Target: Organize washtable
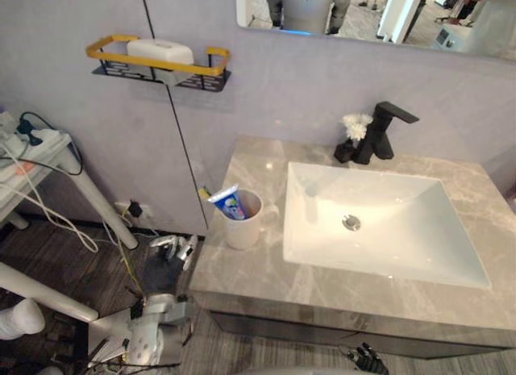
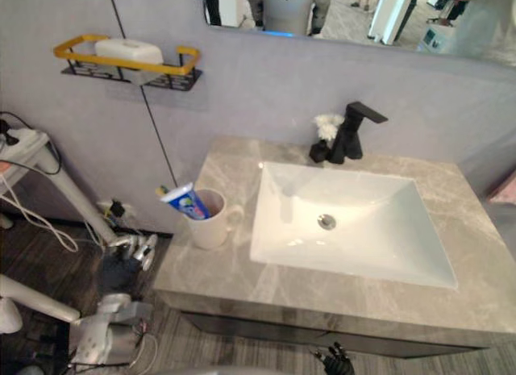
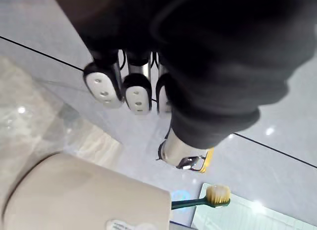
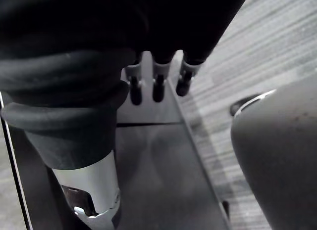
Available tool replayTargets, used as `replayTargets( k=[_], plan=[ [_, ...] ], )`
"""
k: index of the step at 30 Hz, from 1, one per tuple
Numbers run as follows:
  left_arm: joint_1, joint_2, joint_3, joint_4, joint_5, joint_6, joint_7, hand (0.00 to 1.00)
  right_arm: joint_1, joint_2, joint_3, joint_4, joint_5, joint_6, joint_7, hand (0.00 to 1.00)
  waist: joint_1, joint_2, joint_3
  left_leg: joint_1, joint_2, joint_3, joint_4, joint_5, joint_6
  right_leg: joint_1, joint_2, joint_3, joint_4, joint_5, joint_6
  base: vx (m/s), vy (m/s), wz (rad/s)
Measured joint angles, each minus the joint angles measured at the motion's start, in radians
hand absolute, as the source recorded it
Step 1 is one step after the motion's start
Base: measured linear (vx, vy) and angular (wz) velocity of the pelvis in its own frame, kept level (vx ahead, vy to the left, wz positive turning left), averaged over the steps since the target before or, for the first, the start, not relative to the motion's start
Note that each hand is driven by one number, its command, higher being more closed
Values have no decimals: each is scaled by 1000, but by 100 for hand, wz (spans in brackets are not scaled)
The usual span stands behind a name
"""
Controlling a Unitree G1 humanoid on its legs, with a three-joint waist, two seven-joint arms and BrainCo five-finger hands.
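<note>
A cream mug stands on the grey marble counter left of the white sink. A blue-and-white toothpaste tube and a toothbrush with yellow bristles lean out of it. My left hand hangs nearly closed beside the counter's left edge, below and left of the mug, holding nothing. My right hand is low in front of the dark cabinet under the counter, fingers relaxed and empty.
A black faucet with a small white flower-like item stands behind the sink. A yellow-railed wall shelf carries a white box. A white stand with cables is at the far left.
</note>
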Motion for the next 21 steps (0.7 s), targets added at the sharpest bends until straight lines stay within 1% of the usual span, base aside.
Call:
replayTargets(
  k=[1,3,6,8,11,14,15,18,21],
  plan=[
    [2,0,-2,1,0,1,0,100,1,0,1,0,0,0,0,0,2,0,0,0,0,1,1,-2,1,0,0,0,0,0,0,-25,-21,-4],
    [3,2,-30,1,-1,6,-2,100,11,1,4,0,0,0,0,0,17,0,-1,0,0,3,1,-4,4,0,-1,0,0,0,0,0,0,0],
    [7,2,-59,3,-14,10,-4,100,16,2,8,-1,0,0,0,0,19,-2,-4,0,-1,3,3,-4,2,1,-2,-2,1,0,0,0,0,0],
    [6,3,-79,3,-19,13,-18,100,18,2,26,-12,0,0,-1,0,19,-3,-7,0,-1,4,7,-4,3,2,-3,-2,1,0,1,0,0,0],
    [1,6,-137,38,-18,17,-26,100,21,3,41,-14,0,1,-2,0,18,-3,-35,-1,-1,4,15,-3,4,2,-4,-3,1,0,1,24,-10,1],
    [-6,9,-175,45,-18,31,-29,100,30,4,44,-14,0,1,-6,0,19,-3,-39,-2,0,17,18,-8,-1,0,-3,3,1,0,1,-10,-11,-6],
    [-7,10,-194,49,-18,31,-30,100,34,4,44,-14,0,1,-7,0,17,0,-41,-5,0,19,20,-17,-6,-1,-3,4,1,0,0,-33,-25,-10],
    [-40,12,-235,108,-18,34,-39,100,52,0,47,-13,0,1,-19,0,15,13,-50,-12,1,30,40,-34,-5,-2,-2,9,1,-1,1,-29,-23,-9],
    [-54,15,-262,121,-18,35,-40,100,62,-17,75,-12,0,1,-19,0,10,18,-54,-13,2,37,45,-38,-7,-4,0,15,0,-2,0,-12,-21,-8]
  ],
)
